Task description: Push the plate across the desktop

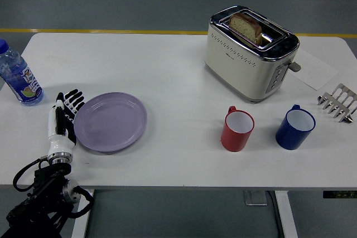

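A lilac plate [110, 122] lies flat on the white table [178, 71], left of the middle near the front. My left hand [64, 118] stands on edge against the plate's left rim, fingers straight and spread apart, holding nothing. Its black arm comes up from the lower left corner. My right arm is out of view.
A water bottle [17, 76] stands at the left edge, behind my hand. A red mug [237, 130] and a blue mug [295, 128] stand right of the plate. A toaster with bread [249, 51] stands at the back, and a metal rack [338, 102] at the far right.
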Robot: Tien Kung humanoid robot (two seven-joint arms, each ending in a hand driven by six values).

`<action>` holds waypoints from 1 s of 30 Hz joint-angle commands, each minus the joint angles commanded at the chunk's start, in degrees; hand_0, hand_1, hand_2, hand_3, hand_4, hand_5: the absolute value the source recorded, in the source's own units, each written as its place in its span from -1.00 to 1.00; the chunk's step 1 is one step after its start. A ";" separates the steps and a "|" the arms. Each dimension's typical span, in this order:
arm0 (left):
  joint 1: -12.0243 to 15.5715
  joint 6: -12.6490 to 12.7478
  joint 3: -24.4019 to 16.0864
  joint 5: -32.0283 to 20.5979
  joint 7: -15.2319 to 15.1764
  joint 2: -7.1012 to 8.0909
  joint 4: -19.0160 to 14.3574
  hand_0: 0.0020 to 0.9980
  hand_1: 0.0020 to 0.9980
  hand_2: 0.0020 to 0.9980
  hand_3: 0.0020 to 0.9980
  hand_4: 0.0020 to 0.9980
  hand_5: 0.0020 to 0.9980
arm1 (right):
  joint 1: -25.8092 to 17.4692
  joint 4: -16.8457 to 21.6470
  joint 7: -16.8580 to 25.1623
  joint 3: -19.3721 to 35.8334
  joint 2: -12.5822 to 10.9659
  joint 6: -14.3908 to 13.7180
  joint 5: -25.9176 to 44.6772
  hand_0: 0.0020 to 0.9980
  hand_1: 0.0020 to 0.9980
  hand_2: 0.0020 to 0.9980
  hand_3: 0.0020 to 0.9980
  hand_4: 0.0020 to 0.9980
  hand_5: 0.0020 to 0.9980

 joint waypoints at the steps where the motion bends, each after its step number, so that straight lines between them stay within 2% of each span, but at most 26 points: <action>1: -0.11 0.03 0.42 -0.23 0.00 -0.05 -0.04 0.40 0.43 0.39 0.26 -0.05 1.00 | 0.02 0.00 -0.01 0.04 0.01 0.01 -0.06 0.27 0.22 0.29 0.16 -0.27 -0.70; 13: -1.56 0.54 2.49 -2.60 0.00 -0.43 -0.50 0.40 0.43 0.39 0.26 -0.06 1.00 | 0.06 0.00 -0.02 0.28 0.06 0.08 -0.47 0.27 0.22 0.29 0.16 -0.27 -0.69; 30: -3.19 0.85 7.88 -6.26 0.00 -1.27 -1.01 0.40 0.42 0.39 0.25 -0.08 1.00 | 0.13 0.00 -0.01 0.34 0.16 0.07 -0.53 0.27 0.22 0.29 0.16 -0.26 -0.69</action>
